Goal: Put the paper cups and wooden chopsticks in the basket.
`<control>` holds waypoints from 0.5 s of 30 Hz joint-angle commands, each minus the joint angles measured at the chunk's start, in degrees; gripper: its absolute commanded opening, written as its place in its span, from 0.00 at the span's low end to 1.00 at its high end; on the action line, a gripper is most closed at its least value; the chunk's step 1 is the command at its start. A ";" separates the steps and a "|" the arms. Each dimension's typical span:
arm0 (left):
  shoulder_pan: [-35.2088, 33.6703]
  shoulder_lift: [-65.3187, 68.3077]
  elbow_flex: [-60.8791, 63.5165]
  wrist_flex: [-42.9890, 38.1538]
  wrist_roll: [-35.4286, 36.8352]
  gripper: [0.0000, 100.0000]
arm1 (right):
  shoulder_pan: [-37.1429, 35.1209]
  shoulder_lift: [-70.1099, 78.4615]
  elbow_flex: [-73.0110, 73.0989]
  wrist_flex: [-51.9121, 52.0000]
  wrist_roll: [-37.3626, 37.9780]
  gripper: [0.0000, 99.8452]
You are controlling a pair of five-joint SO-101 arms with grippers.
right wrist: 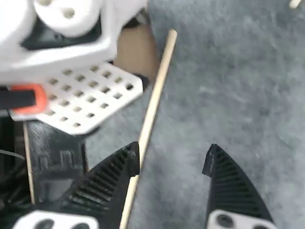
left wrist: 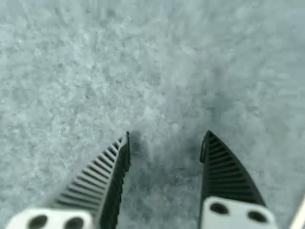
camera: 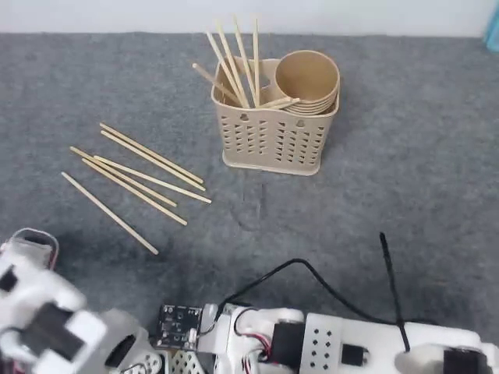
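A beige perforated basket (camera: pixel 273 140) stands at the back middle of the grey carpet. It holds stacked paper cups (camera: pixel 308 78) and several upright wooden chopsticks (camera: pixel 234 62). Several loose chopsticks (camera: pixel 140 175) lie on the carpet to its front left. My left gripper (left wrist: pixel 164 143) hangs open over bare carpet with nothing between its fingers. My right gripper (right wrist: pixel 171 157) is open too. One chopstick (right wrist: pixel 155 95) lies on the carpet and runs along the inner edge of one of its fingers (right wrist: pixel 114 176). An arm (camera: pixel 39 312) sits at the near left edge of the high view.
White arm housings and a small circuit board (camera: pixel 179 323) line the near edge, with a black cable (camera: pixel 312 276) looping onto the carpet. A white perforated plate (right wrist: pixel 81 100) of the other arm sits close beside my right gripper. Carpet right of the basket is bare.
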 commanded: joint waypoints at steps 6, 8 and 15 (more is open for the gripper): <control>-0.79 6.77 -9.45 6.68 0.97 0.23 | -1.63 -1.27 3.43 -10.42 -2.46 0.23; -0.79 6.77 -9.45 6.68 0.97 0.23 | -1.54 -1.27 4.22 -12.26 -2.46 0.23; -0.79 6.77 -9.45 6.68 0.88 0.23 | -1.45 3.30 4.66 -17.54 -2.20 0.10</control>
